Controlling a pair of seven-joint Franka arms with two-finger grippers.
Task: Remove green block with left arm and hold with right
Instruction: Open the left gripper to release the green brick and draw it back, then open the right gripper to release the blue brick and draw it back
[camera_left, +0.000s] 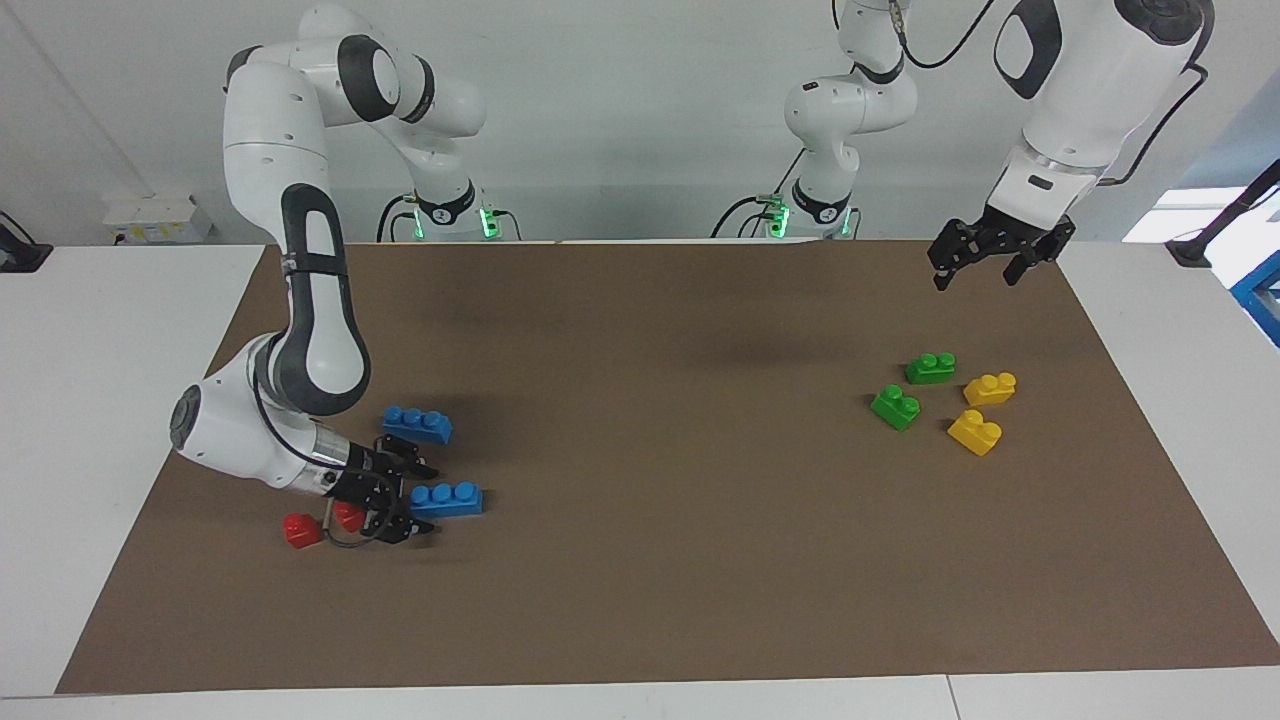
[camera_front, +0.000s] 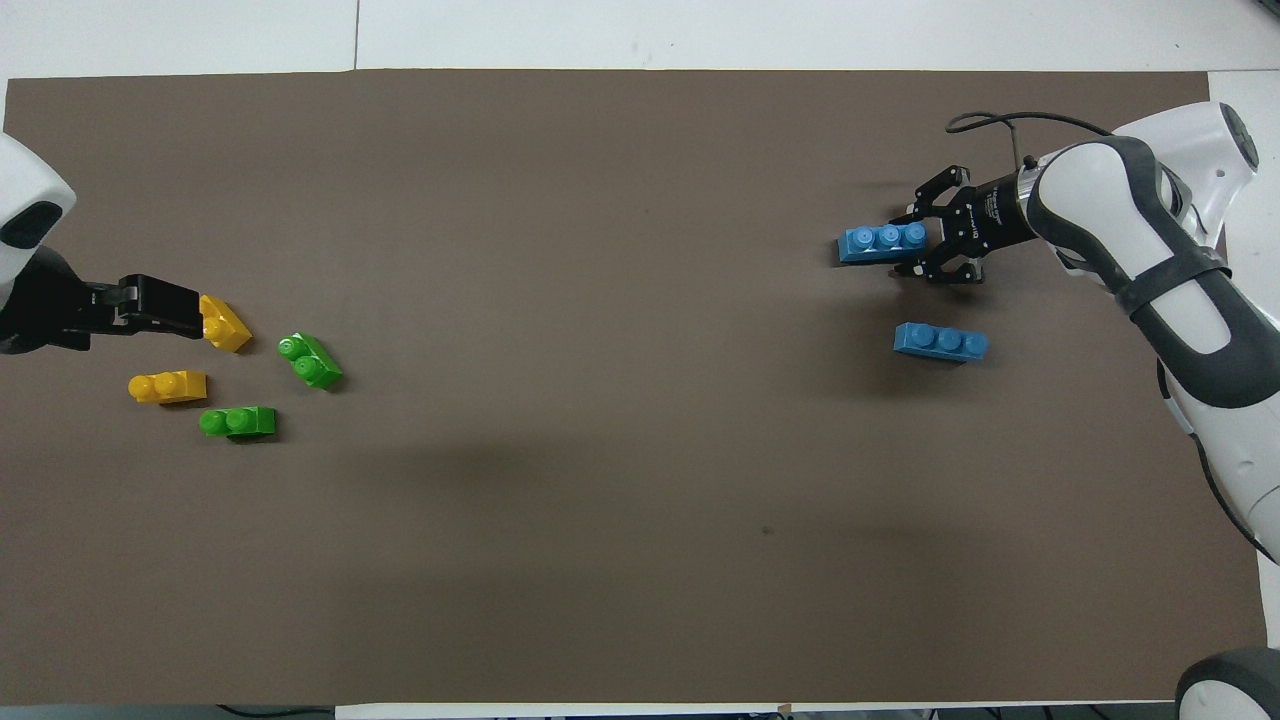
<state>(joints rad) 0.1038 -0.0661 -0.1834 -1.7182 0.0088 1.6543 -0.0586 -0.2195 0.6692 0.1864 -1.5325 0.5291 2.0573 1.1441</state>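
Observation:
Two green blocks lie on the brown mat toward the left arm's end: one green block (camera_left: 930, 368) (camera_front: 238, 422) nearer the robots, the other green block (camera_left: 895, 407) (camera_front: 310, 360) farther out. My left gripper (camera_left: 978, 278) (camera_front: 165, 310) hangs open and empty, high above that group and touching nothing. At the right arm's end my right gripper (camera_left: 425, 502) (camera_front: 908, 245) is low on the mat. It is open, and its fingers straddle one end of a blue three-stud brick (camera_left: 447, 498) (camera_front: 882, 242).
Two yellow bricks (camera_left: 990, 388) (camera_left: 975, 432) (camera_front: 168, 386) (camera_front: 222, 325) sit beside the green ones. A second blue brick (camera_left: 417, 424) (camera_front: 940, 342) lies nearer the robots than the first. Two red pieces (camera_left: 298, 530) (camera_left: 348, 516) rest by the right wrist.

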